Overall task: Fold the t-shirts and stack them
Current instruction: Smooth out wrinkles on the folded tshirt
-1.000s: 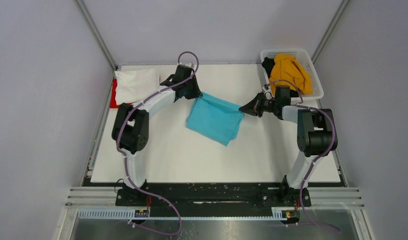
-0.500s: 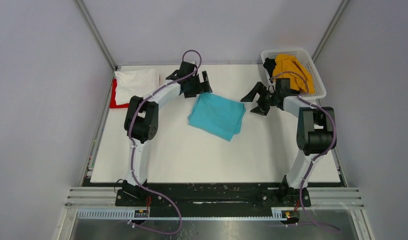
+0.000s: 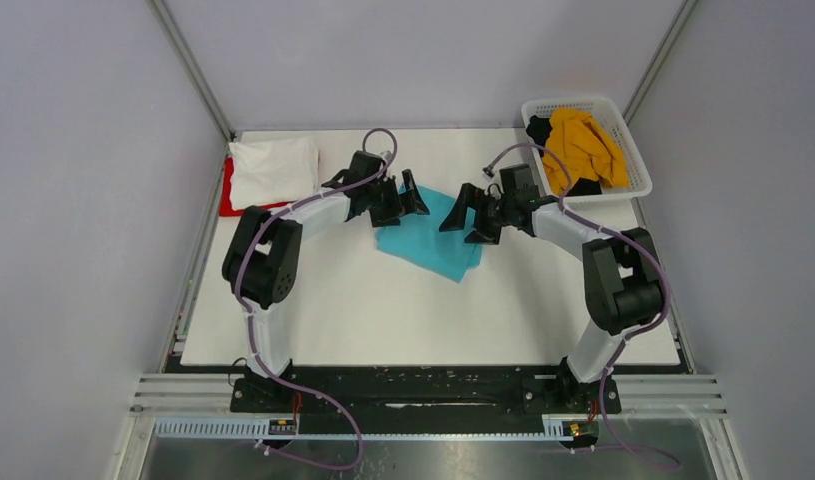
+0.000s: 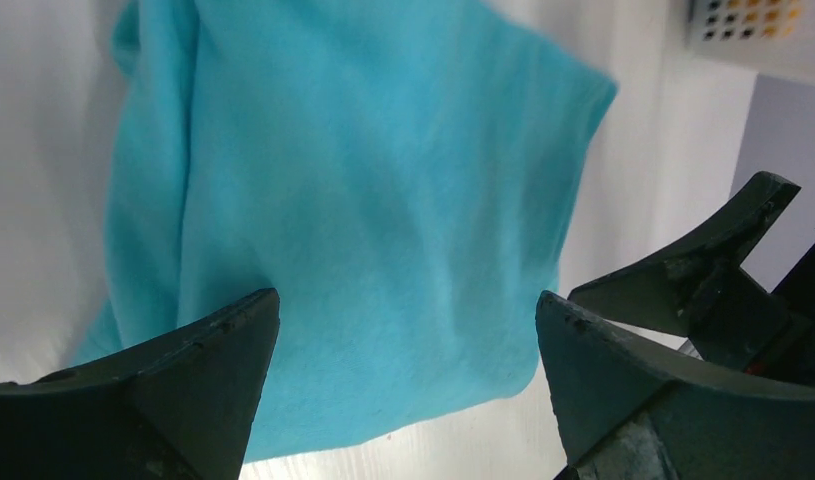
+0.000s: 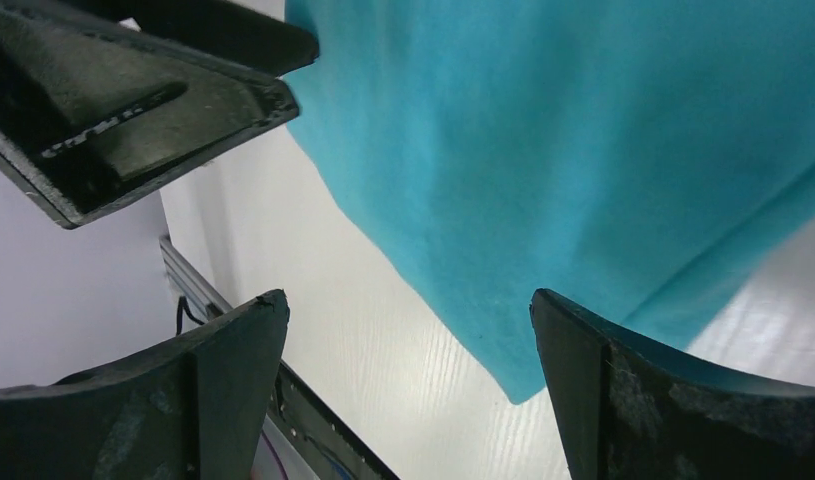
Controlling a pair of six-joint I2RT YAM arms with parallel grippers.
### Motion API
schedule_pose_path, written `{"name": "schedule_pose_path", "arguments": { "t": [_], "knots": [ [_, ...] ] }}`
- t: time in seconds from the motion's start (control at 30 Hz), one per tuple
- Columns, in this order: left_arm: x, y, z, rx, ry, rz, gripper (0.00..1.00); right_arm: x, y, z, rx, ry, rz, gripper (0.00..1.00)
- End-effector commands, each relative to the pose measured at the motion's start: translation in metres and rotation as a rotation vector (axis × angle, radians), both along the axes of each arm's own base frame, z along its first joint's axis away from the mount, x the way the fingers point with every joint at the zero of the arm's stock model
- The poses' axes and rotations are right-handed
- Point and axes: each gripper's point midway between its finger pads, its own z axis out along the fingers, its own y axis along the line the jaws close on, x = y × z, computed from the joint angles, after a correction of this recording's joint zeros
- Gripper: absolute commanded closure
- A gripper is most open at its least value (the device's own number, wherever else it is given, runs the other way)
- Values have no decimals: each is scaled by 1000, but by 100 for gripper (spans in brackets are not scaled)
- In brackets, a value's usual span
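A folded teal t-shirt (image 3: 430,243) lies flat on the white table (image 3: 383,320), near its middle. My left gripper (image 3: 403,202) hovers open over the shirt's far-left corner, nothing between its fingers. My right gripper (image 3: 470,221) hangs open over the shirt's far-right corner, facing the left one. In the left wrist view the teal t-shirt (image 4: 363,200) fills the space beyond the open left gripper (image 4: 408,335). In the right wrist view the teal t-shirt (image 5: 603,140) lies beyond the open right gripper (image 5: 408,325). A folded white t-shirt (image 3: 273,168) rests on a red one (image 3: 226,192) at the far left.
A white basket (image 3: 631,170) at the far right corner holds a crumpled orange t-shirt (image 3: 581,148) and a black garment (image 3: 536,130). The two grippers are close together; the left gripper (image 5: 133,90) shows in the right wrist view.
Both grippers opened and let go of the teal t-shirt, which dropped flat onto the table. Both then swung inward and now hover over its far corners, close together.
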Motion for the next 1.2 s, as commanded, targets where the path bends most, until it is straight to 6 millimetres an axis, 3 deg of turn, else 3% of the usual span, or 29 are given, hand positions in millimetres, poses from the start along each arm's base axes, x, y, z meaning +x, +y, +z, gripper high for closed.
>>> {"name": "schedule_pose_path", "arguments": {
  "t": [0.0,0.13,0.27,0.37,0.43,0.53,0.63,0.77,0.83,0.9,1.0,1.17],
  "knots": [
    [-17,-8,-19,-46,47,-19,1,-18,22,-26,14,59,28,0],
    [-41,4,-45,-10,95,12,1,-41,30,-51,-21,118,61,1],
    [-75,16,-61,5,149,23,1,-65,20,-70,-54,157,51,1],
    [-103,22,-68,13,172,27,1,-85,12,-74,-76,167,55,0],
    [-132,25,-76,26,214,15,1,-98,8,-73,-90,162,65,1],
    [-168,32,-78,48,229,19,1,-122,-1,-73,-119,165,87,0],
    [-187,36,-61,28,186,27,1,-146,-8,-68,-135,165,108,0],
    [-192,37,-19,22,76,25,1,-154,-13,-37,-132,44,133,1],
    [-189,45,2,39,18,57,1,-147,-18,-22,-146,-39,105,0],
    [-181,63,10,101,-35,125,1,-136,-27,-10,-178,-113,47,1],
    [-168,93,12,198,-80,232,1,-122,-45,0,-230,-176,-78,1],
    [-146,109,-6,246,-40,281,1,-114,-77,-4,-294,-188,-232,1]
  ]
}}
